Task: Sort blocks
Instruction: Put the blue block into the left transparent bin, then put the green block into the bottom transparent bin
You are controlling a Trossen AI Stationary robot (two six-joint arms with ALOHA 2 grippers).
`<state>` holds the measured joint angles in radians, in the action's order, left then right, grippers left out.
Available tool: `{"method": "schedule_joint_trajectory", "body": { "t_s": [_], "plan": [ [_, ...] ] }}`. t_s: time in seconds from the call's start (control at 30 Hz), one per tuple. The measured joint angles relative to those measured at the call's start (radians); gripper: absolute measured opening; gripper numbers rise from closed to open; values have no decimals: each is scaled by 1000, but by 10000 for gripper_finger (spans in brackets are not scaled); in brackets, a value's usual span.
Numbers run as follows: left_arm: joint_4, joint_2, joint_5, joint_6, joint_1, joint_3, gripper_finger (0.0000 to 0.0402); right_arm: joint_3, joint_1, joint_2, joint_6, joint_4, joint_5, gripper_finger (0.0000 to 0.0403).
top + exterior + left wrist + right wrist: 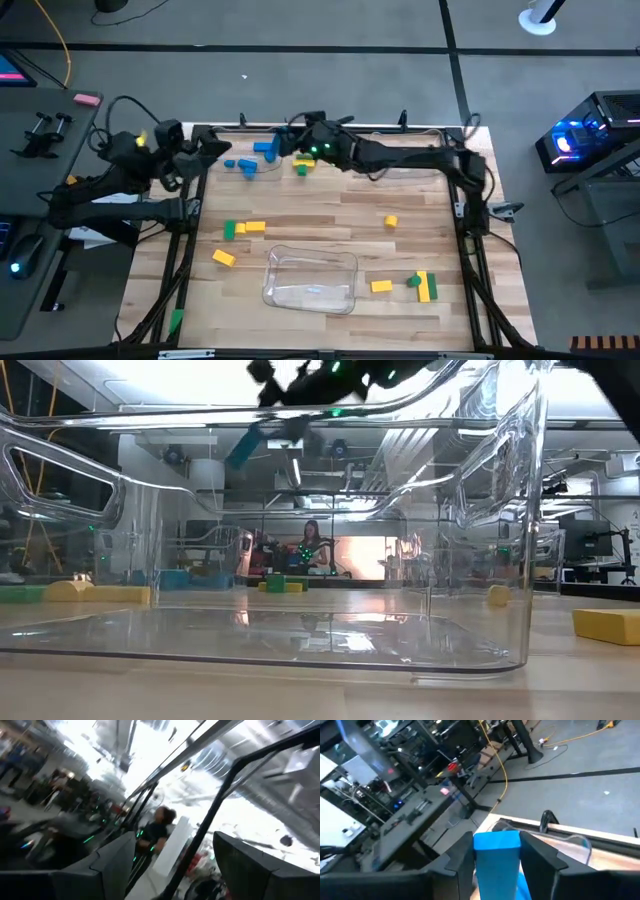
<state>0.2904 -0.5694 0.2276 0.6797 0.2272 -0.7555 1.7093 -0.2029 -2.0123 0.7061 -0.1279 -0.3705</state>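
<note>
From above, the right gripper (290, 143) reaches across the far edge of the wooden table (330, 225), pinching a blue block (277, 145) over a clear far tray (260, 155) that already holds other blue blocks (247, 165). The left gripper (218, 150) is moving at the far left corner, fingers spread and empty. Yellow and green blocks (245, 228) lie scattered over the middle and near side, and an empty near tray (310, 278) sits at the front. A good release would likely mean lowering the block inside the tray walls first, since the table edge lies just beyond. From table height, the near tray's wall (500, 540) fills the picture, with a yellow block (608, 625) to the side and the held block (243, 448) high up. The left wrist view shows only the room and a distant person. The right wrist view shows the block (497, 862) clamped between both fingers, with floor beyond the table.
</note>
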Motion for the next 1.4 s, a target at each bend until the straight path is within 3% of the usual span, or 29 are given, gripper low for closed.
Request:
{"method": "schedule_joint_trajectory", "body": {
  "t_s": [0.4,0.73,0.97,1.1,1.27,1.4],
  "plan": [
    [62,0,1,45,0,-1,254,263,-73,-296,15,-18,72,135],
    [61,0,6,43,0,-1,254,417,-77,-333,-58,94,104,224],
    [44,0,49,63,1,0,254,623,-117,-334,-194,347,373,237],
    [22,-59,159,124,-17,-2,254,573,-118,-240,-321,476,386,238],
    [-124,-252,166,79,-95,1,254,537,-117,-86,-485,701,261,238],
    [-132,-422,313,51,-136,-4,254,535,-117,35,-564,850,174,238]
  ]
}}
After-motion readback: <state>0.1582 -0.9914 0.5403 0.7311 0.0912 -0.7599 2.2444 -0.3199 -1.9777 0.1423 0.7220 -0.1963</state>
